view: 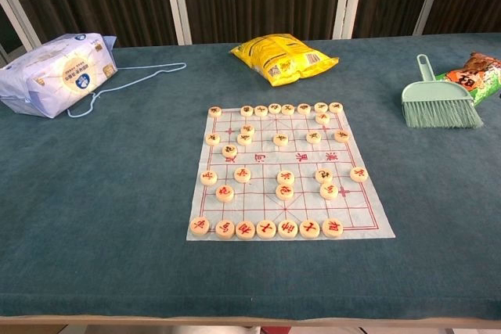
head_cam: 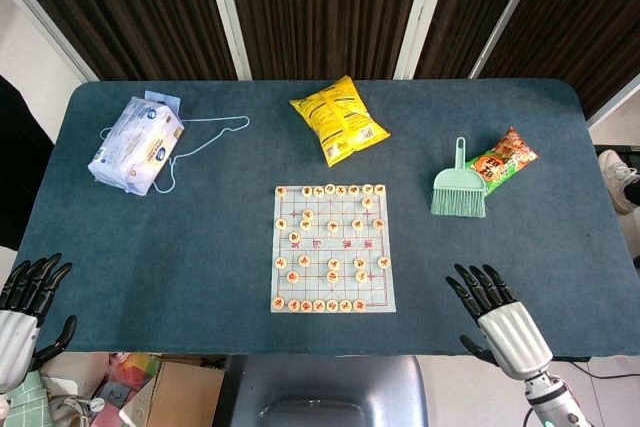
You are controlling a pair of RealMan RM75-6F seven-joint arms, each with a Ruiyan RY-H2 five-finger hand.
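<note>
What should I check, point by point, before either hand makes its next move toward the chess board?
1. Left hand holds nothing, fingers apart: ok.
2. Right hand holds nothing, fingers apart: ok.
3. Chess board lies flat on the table: ok.
4. Chess pieces all sit on the board: ok.
5. Small brush and yellow bag lie apart from the board: ok.
6. Hands seen from the chest: not ok, head view only.
</note>
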